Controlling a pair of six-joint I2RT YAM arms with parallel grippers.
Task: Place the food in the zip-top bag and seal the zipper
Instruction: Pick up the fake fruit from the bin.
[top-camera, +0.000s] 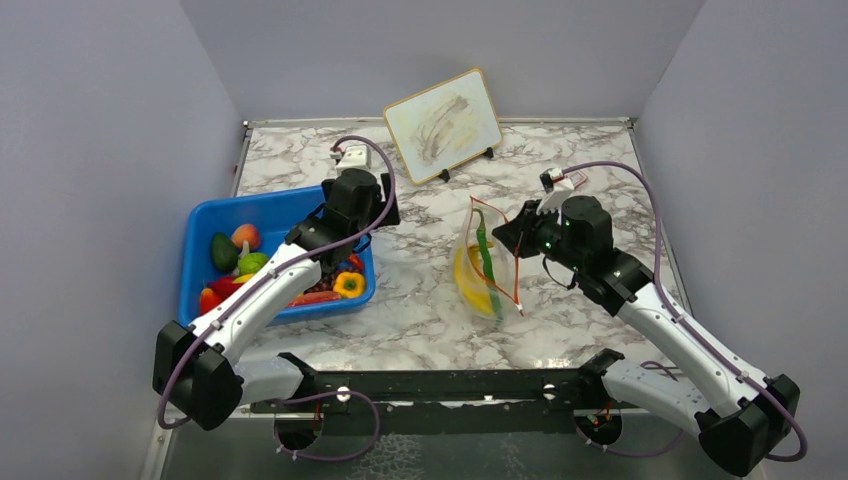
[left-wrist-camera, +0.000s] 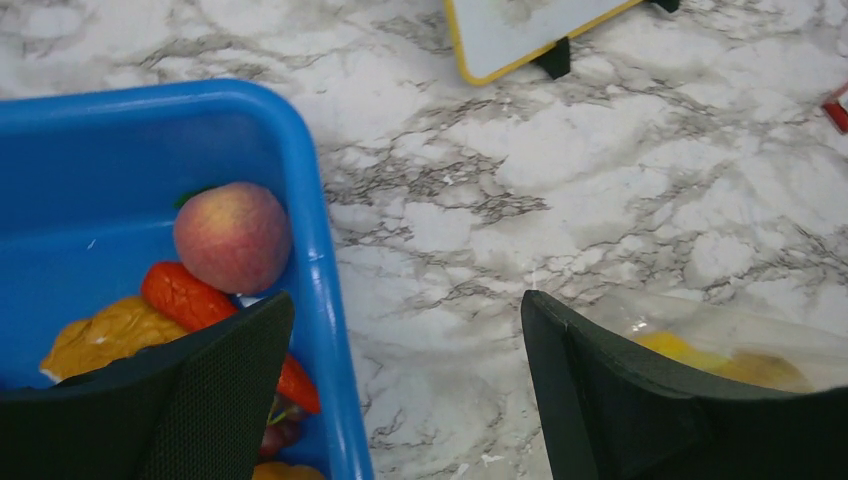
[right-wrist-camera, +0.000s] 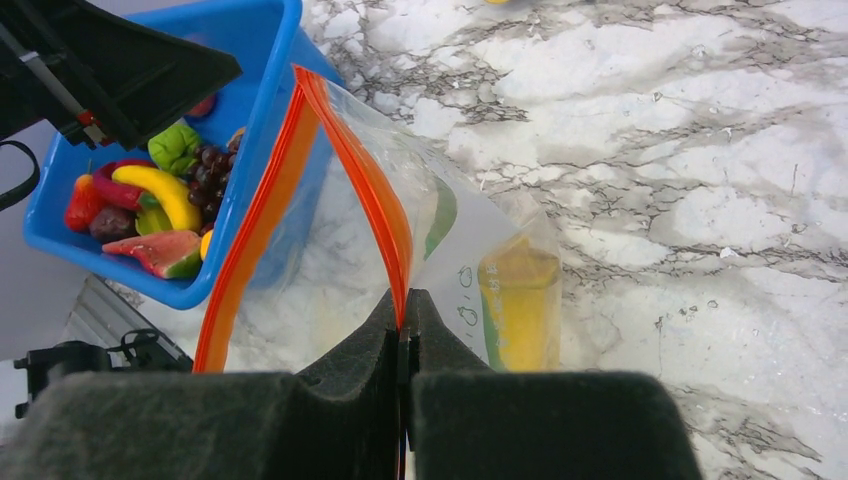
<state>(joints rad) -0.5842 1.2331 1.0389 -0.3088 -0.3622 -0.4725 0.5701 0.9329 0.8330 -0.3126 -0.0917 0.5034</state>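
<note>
The zip-top bag (top-camera: 470, 262) stands mouth-up at mid table, with a yellow banana (top-camera: 468, 285) and a green piece (top-camera: 485, 255) inside. My right gripper (top-camera: 512, 238) is shut on its orange-red zipper (right-wrist-camera: 372, 190), pinching one strip at the fingertips (right-wrist-camera: 403, 300); the mouth gapes open. More food lies in the blue bin (top-camera: 200, 285): a peach (left-wrist-camera: 232, 235), a red piece (left-wrist-camera: 185, 295), a banana (right-wrist-camera: 160, 190), grapes (right-wrist-camera: 207, 168). My left gripper (left-wrist-camera: 405, 300) hangs open and empty over the bin's right rim (left-wrist-camera: 325, 300). The bag (left-wrist-camera: 740, 330) shows behind its right finger.
A small whiteboard on a stand (top-camera: 443, 125) sits at the back of the marble table (top-camera: 420, 320). Grey walls close in on three sides. A black mounting bar (top-camera: 450, 385) runs along the near edge between the arm bases.
</note>
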